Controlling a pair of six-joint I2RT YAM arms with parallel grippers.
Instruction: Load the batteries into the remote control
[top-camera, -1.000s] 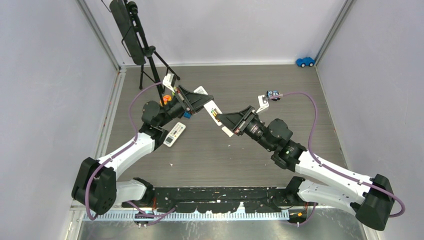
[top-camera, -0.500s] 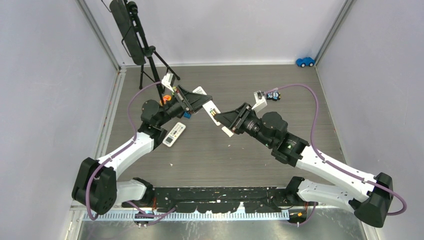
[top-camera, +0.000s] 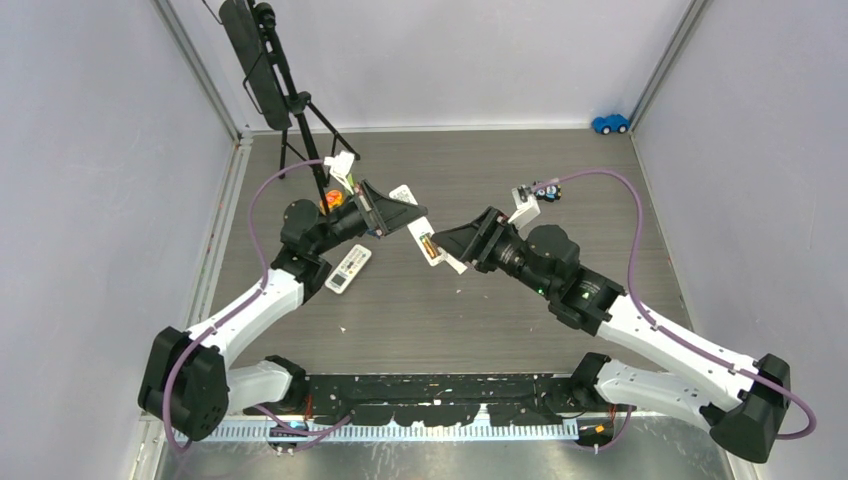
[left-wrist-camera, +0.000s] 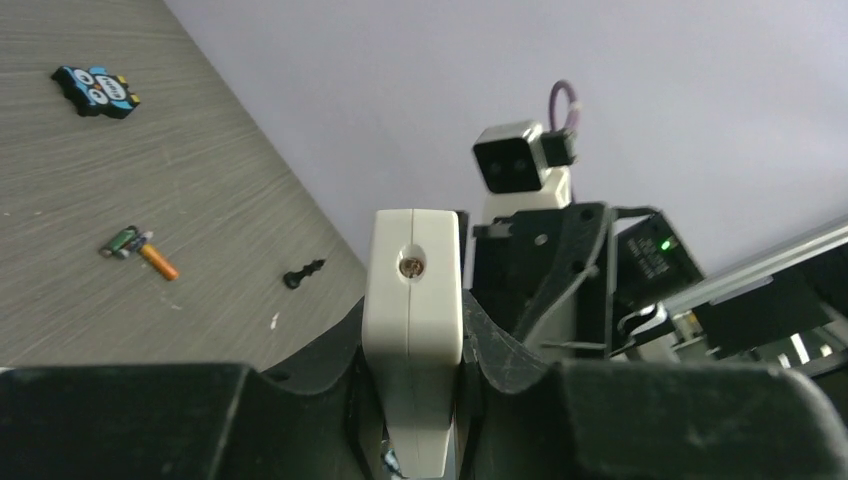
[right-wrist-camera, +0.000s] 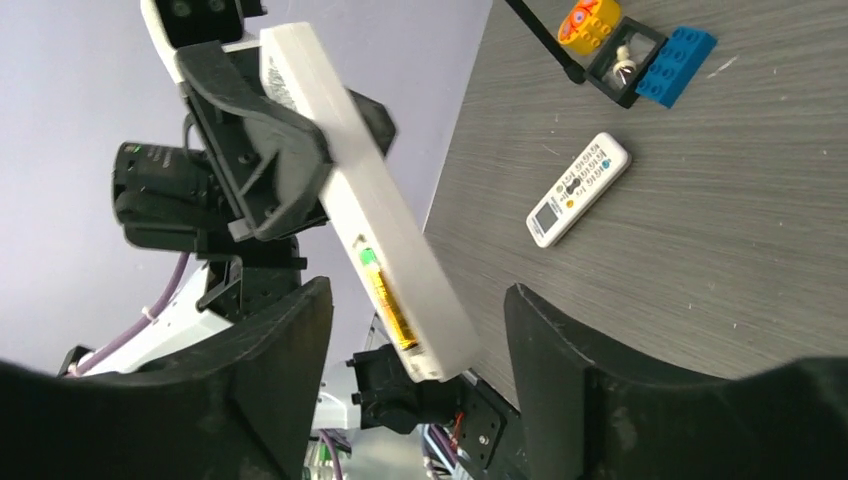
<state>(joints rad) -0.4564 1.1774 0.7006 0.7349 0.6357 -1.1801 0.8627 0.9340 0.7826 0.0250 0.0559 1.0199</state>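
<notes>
My left gripper (top-camera: 398, 213) is shut on a white remote control (top-camera: 420, 236) and holds it in the air, angled down toward the right arm. In the left wrist view the remote (left-wrist-camera: 412, 260) stands edge-on between the jaws. In the right wrist view the remote (right-wrist-camera: 350, 200) shows its open compartment with one orange-copper battery (right-wrist-camera: 386, 302) inside. My right gripper (right-wrist-camera: 415, 350) is open and empty, its fingers on either side of the remote's lower end without touching it. Two loose batteries (left-wrist-camera: 140, 250) lie on the table.
A second white remote (top-camera: 349, 268) lies face up on the table below the left gripper. Toy bricks (right-wrist-camera: 640, 50) sit near a tripod (top-camera: 290, 110). A small black knob piece (left-wrist-camera: 303, 274) and an owl sticker (left-wrist-camera: 96, 88) lie by the loose batteries. A small white piece (top-camera: 456, 264) shows under the right gripper.
The left gripper has swung the remote's free end down and toward the near side, so its battery now shows from above. The right gripper has opened wider, close to the remote.
</notes>
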